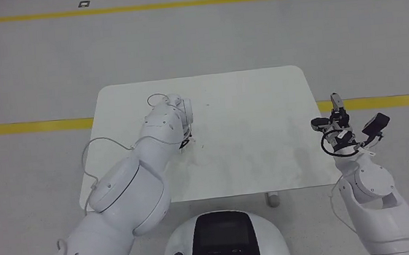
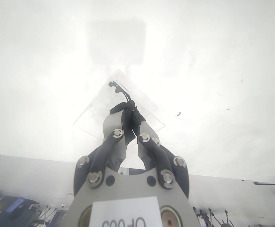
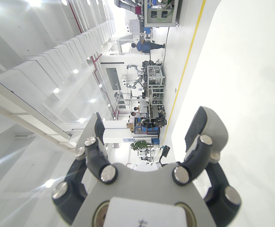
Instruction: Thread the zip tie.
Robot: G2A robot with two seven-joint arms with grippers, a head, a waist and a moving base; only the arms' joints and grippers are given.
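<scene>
A thin black zip tie (image 2: 118,89) sticks out from the tips of my left gripper (image 2: 131,108), which is shut on it. The fingertips (image 2: 117,108) are wrapped in black material. The tie's free end hangs over a clear plastic plate (image 2: 146,101) lying flat on the white table (image 1: 255,123). In the top view the left gripper (image 1: 186,141) is over the table's left-middle part, mostly hidden under its own wrist. My right gripper (image 3: 148,114) is open with nothing between its fingers. It is held just off the table's right edge, seen in the top view as right gripper (image 1: 337,108).
The white table's right half (image 1: 264,144) lies bare between the two arms. A few small dark specks (image 2: 177,114) lie on the table near the plate. Grey floor with yellow lines (image 1: 29,127) surrounds the table.
</scene>
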